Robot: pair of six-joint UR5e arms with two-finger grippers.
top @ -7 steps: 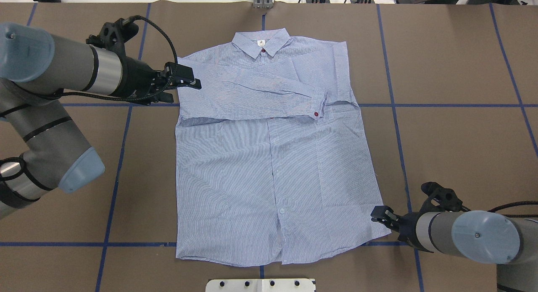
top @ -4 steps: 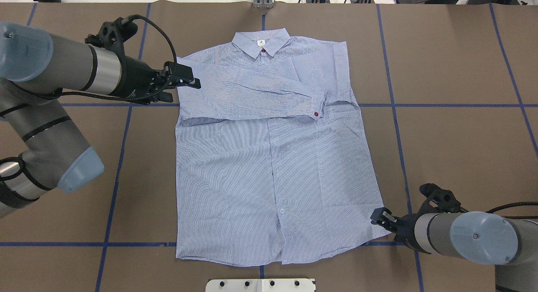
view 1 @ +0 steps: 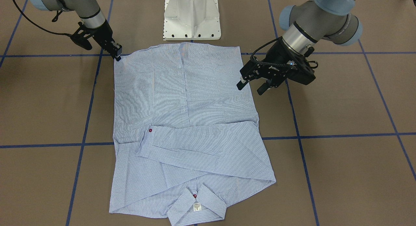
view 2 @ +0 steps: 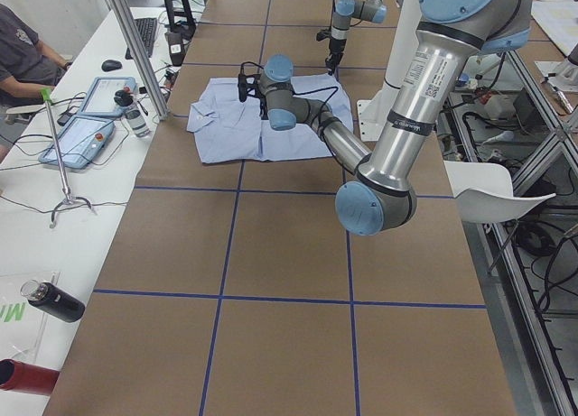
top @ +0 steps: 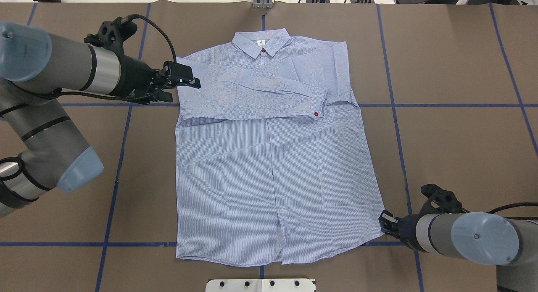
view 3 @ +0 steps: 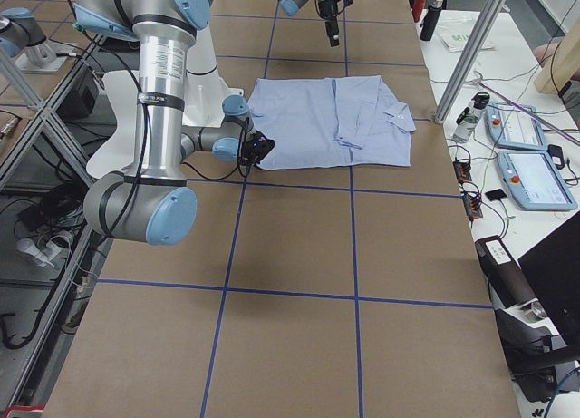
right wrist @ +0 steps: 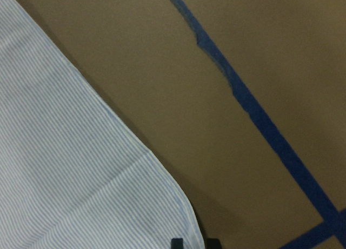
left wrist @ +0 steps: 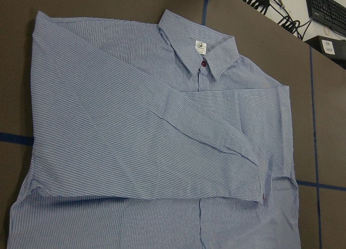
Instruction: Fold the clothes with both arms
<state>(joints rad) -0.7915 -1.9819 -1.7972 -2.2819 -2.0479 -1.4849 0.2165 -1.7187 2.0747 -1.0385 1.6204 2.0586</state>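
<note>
Fingers: left gripper [view 1: 250, 88] spread beside shirt [top: 269, 170] | right gripper [top: 383, 220] at hem corner, unclear

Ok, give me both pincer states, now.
Left pincer: open, holding nothing, at the side edge of the shirt.
Right pincer: at the shirt's hem corner; open or closed cannot be told.

The bench [top: 454, 73] has a brown surface divided into rectangles by blue tape lines [top: 441, 105]. A white side table [view 2: 27, 244] runs along its edge (the operators' side). It carries a blue-rimmed tablet [view 2: 108, 96], a keyboard [view 2: 146, 35], a mouse [view 2: 112, 65] and a black bottle [view 2: 52, 300] standing upright.
</note>
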